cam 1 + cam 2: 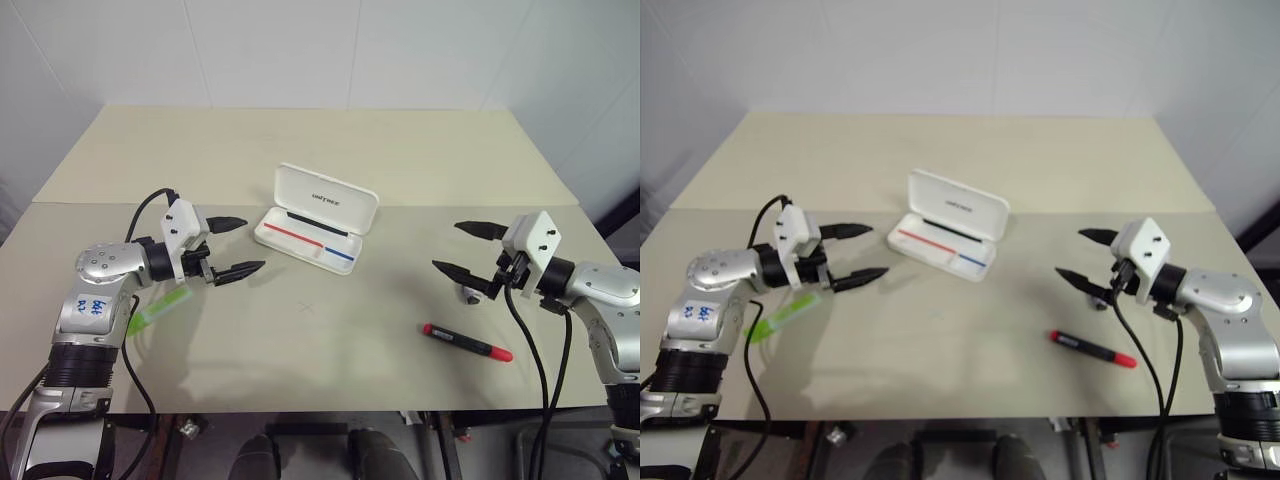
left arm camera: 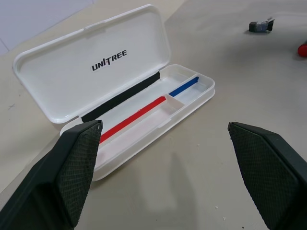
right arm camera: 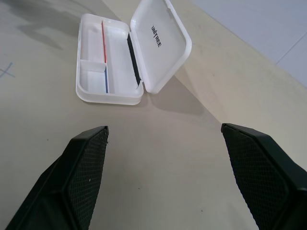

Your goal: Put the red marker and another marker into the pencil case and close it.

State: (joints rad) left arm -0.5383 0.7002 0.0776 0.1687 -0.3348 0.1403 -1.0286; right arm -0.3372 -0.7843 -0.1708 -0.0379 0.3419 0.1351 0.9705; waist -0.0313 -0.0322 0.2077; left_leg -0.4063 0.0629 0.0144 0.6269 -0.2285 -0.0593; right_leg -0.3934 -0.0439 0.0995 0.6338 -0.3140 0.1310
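Fingers of the left gripper (image 1: 233, 246) are spread wide w/ nothing between them, and the same for the right gripper (image 1: 462, 249): both pairs stand apart and hold nothing. Each gripper hovers above the table (image 1: 400, 160), approx. level, pointing inward toward the middle.

Pencil case (image 1: 315, 218) sits on the table between the two grippers, a bit farther back, lid up and open. Inner tray shows a red line and a blue line; the lid carries a dark logo. No marker is inside the case.

Red marker (image 1: 466, 342) lies flat on the table near the front edge, on the robot's right side, just in front of the right gripper and apart from its fingers. Green highlighter (image 1: 158, 310) lies flat on the left side, below the left arm, partly hidden by it, well apart from the case.

One small dark-and-white object (image 1: 468, 294) rests on the table near the right gripper; what it is, I cannot tell.
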